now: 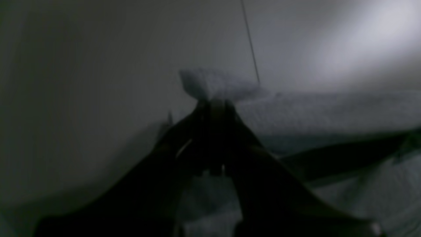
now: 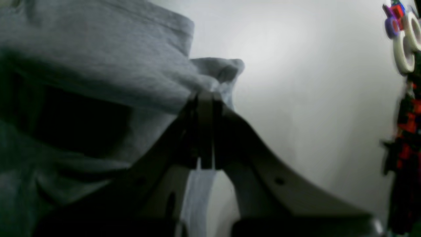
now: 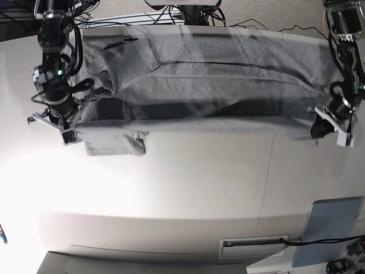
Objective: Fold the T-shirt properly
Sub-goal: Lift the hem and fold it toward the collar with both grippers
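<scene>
Both claws are clamped on the T-shirt (image 3: 199, 80): right claw (image 3: 67, 130) at 9 o'clock, left claw (image 3: 326, 127) at 3 o'clock. Long axis spans 9-to-3 above the counter (image 3: 188, 188); both arms equally near.

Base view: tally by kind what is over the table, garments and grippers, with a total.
Grey T-shirt: 1
Grippers shut on the T-shirt's edge: 2, the left gripper and the right gripper
Grey flat panel at the table's near corner: 1
Total: 4
</scene>
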Action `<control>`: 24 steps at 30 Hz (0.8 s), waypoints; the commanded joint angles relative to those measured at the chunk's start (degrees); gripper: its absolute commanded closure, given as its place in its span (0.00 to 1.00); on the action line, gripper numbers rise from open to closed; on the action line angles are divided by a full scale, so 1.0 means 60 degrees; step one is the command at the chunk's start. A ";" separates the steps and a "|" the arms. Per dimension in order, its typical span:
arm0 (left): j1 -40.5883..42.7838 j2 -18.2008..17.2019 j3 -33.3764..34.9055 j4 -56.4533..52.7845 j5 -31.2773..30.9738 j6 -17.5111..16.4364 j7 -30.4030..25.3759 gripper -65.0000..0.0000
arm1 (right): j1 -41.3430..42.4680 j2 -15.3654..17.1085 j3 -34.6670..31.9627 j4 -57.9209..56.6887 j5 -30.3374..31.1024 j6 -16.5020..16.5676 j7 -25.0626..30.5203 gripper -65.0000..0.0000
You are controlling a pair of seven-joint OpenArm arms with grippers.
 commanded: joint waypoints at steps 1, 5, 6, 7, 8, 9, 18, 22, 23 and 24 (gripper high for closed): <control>0.0047 -0.0215 -0.0157 0.0193 -0.0175 0.0000 -0.0226 1.00 | -0.0102 0.0135 0.0066 0.0353 -0.0168 -0.0080 0.0036 1.00; 0.0612 -0.0215 -0.0222 0.0197 -0.0211 -0.0007 -0.0299 1.00 | -0.0820 0.0109 0.0066 0.0943 -0.0419 -0.0204 -0.0040 1.00; 0.0725 -0.0215 -0.0222 0.0197 -0.0226 -0.0007 -0.0324 1.00 | -0.0984 0.0113 0.0066 0.1064 -0.0470 -0.0277 -0.0080 1.00; 0.0834 -0.0219 -0.0222 0.0197 -0.0284 -0.0007 -0.0324 1.00 | -0.1147 0.0113 0.0066 0.1169 -0.0561 -0.0353 -0.0135 1.00; 0.0925 -0.0215 -0.0222 0.0197 -0.0321 -0.0007 -0.0321 1.00 | -0.1300 0.0113 0.0066 0.1253 -0.0623 -0.0401 -0.0168 1.00; 0.1002 -0.0215 -0.0222 0.0197 -0.0350 -0.0004 -0.0321 1.00 | -0.1453 0.0113 0.0066 0.1319 -0.0656 -0.0433 -0.0171 1.00; 0.1293 -0.0215 -0.0222 0.0197 -0.0138 0.0000 -0.0259 1.00 | -0.2579 0.0113 0.0066 0.1381 -0.0663 -0.0820 -0.0233 1.00; 0.1297 -0.0219 -0.0222 0.0197 -0.0087 0.0004 -0.0251 1.00 | -0.2856 0.0109 0.0066 0.1388 -0.0659 -0.0911 -0.0215 1.00; 0.1297 -0.0219 -0.0222 0.0197 -0.0087 0.0004 -0.0251 1.00 | -0.2929 0.0113 0.0066 0.1406 -0.0663 -0.0929 -0.0208 1.00; 0.1297 -0.0219 -0.0222 0.0197 -0.0084 0.0007 -0.0244 1.00 | -0.3013 0.0113 0.0066 0.1453 -0.0663 -0.0936 -0.0215 1.00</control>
